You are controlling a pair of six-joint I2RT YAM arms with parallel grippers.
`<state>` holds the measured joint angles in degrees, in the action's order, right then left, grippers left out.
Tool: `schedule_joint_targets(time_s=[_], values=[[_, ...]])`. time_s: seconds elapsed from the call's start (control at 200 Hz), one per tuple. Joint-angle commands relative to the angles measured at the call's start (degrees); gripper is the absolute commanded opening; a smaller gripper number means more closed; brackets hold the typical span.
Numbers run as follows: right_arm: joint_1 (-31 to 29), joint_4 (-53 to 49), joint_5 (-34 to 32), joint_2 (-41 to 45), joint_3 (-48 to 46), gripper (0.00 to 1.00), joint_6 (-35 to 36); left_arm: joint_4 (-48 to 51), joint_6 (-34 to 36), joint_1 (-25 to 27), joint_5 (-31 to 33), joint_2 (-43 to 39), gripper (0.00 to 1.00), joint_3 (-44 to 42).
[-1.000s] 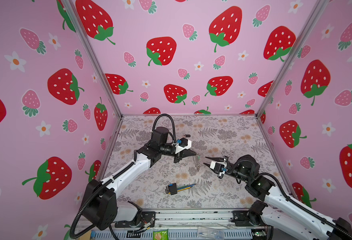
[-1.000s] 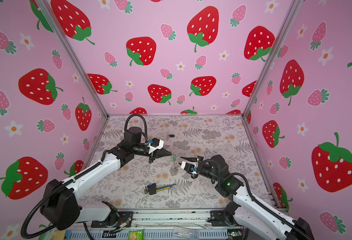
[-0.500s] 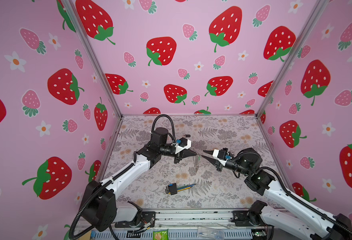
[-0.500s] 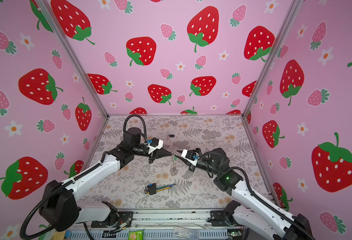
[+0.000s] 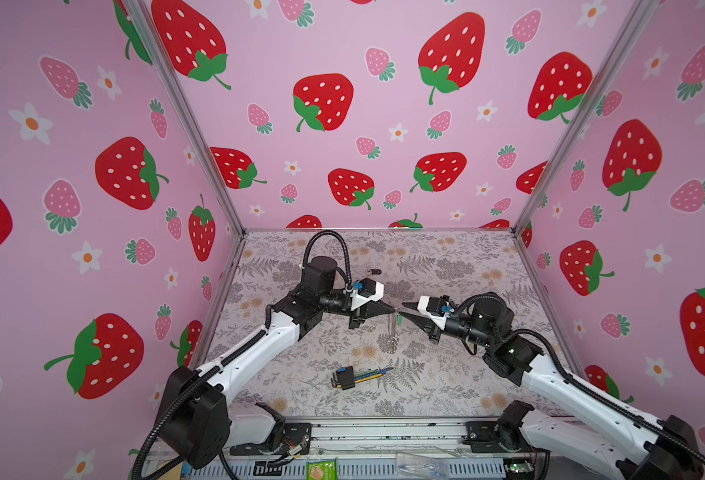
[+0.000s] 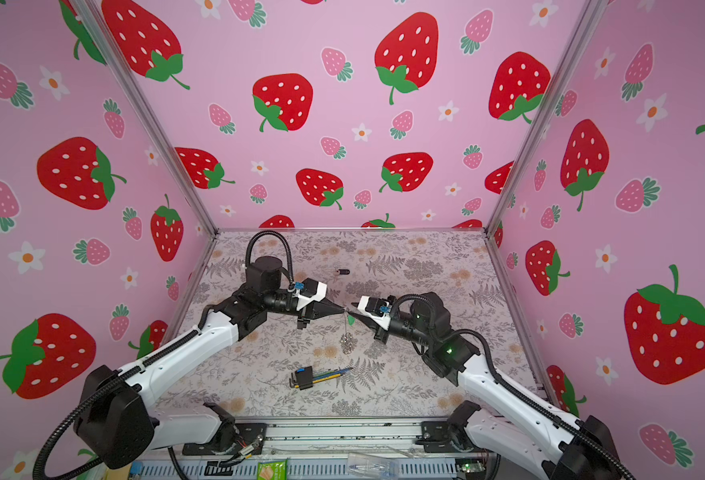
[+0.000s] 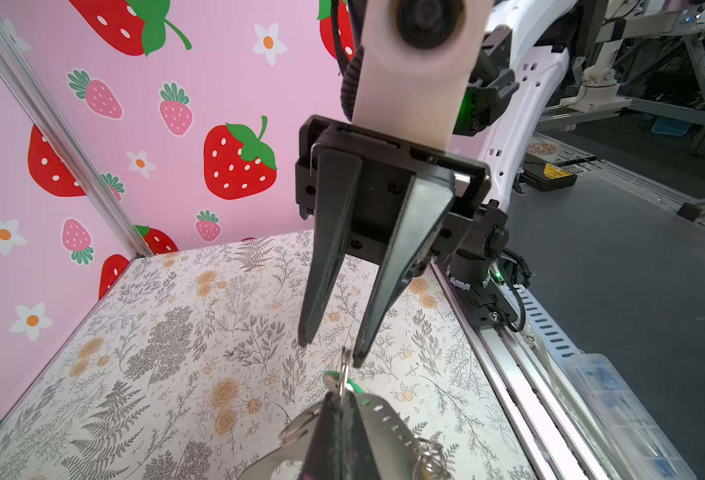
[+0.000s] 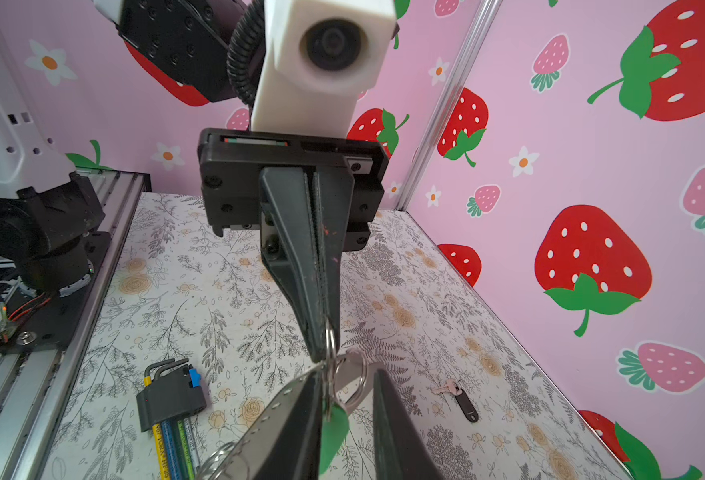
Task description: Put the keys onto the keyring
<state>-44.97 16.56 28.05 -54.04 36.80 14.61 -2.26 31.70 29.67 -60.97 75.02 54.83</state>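
Observation:
My left gripper (image 5: 394,309) is shut on the top metal ring of the keyring (image 5: 391,332). Its perforated strap hangs down, with small rings at the lower end above the table. A green-tagged key (image 8: 334,424) dangles from the pinched ring (image 7: 344,374). My right gripper (image 5: 402,312) faces the left one tip to tip. Its jaws stand apart, with the ring and green tag between them in the right wrist view, and they grip nothing. The black-tagged key (image 5: 373,272) lies on the table behind the left gripper, and it shows in the right wrist view (image 8: 460,401).
A bundle of coloured hex wrenches (image 5: 352,376) in a black-and-blue holder lies near the front middle of the floral table (image 5: 446,266). Pink strawberry walls close in the left, back and right. A metal rail (image 5: 384,432) runs along the front edge.
My right gripper has risen and moved left until its tips meet the left gripper's tip, and its jaws have narrowed a little. The left gripper has stayed shut and almost still.

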Motion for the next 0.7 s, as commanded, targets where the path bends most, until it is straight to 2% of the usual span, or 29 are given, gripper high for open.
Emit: schedule_joint_targets(time_s=[0.0,0.695], values=[[0.2,-0.1,1.4,0.6,1.3,0.24,-0.4,0.3,1.5,0.4,-0.3,-0.8,0.00,0.5],[0.1,-1.4,1.8,-2.4,2.5,0.14,0.5,3.1,4.3,1.0,1.0,-0.7,0.00,1.2]])
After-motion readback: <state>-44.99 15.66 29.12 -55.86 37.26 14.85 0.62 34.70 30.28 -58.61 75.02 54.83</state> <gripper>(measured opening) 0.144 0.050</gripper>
